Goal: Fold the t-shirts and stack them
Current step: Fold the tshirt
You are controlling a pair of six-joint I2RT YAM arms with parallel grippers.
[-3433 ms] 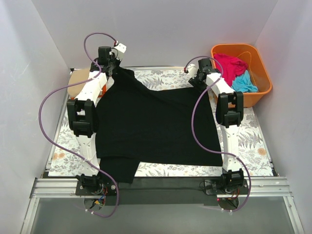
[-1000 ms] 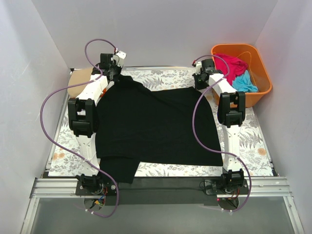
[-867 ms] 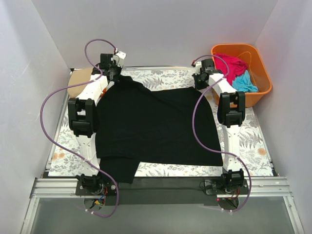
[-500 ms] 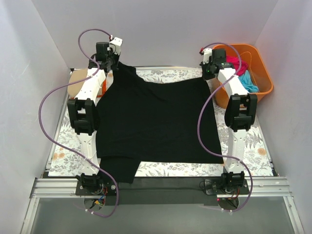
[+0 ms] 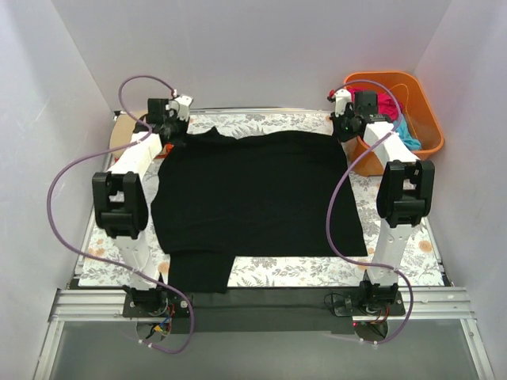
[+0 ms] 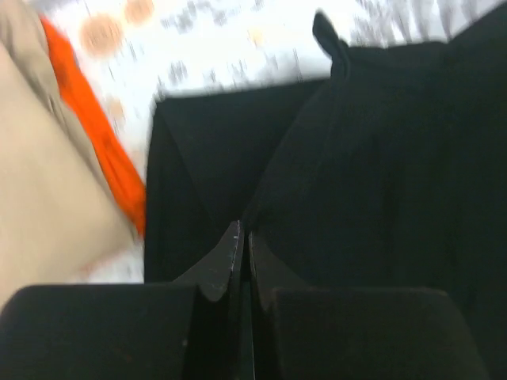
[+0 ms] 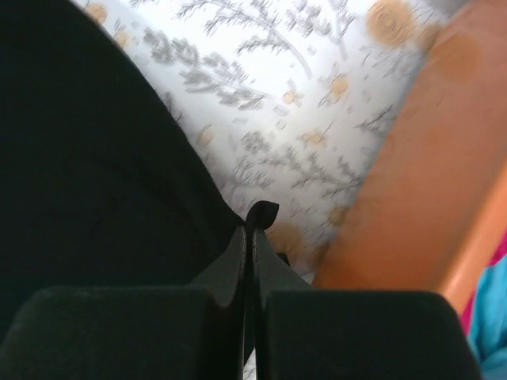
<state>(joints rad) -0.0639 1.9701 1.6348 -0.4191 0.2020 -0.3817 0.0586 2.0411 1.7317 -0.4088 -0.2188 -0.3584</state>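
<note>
Black t-shirt [image 5: 253, 198] lies only partly on the worktop [image 5: 277, 269], its far edge held up, stretched between left fingers [image 6: 224, 267] and right fingers [image 7: 230, 265]. Both pairs pinched tight on its far corners; a cloth nub pokes past the right tips. Judged light, limp, non-slippery: grip hems and corners.

Robot lab test cell. Plain white walls [image 5: 47, 119] box in workspace; left arm [image 5: 119, 202], right arm [image 5: 404, 194] bolted to aluminium rail [image 5: 87, 305]; purple cables [image 5: 51, 194] loop loose; floral sheet [image 5: 412, 253] underneath.
</note>
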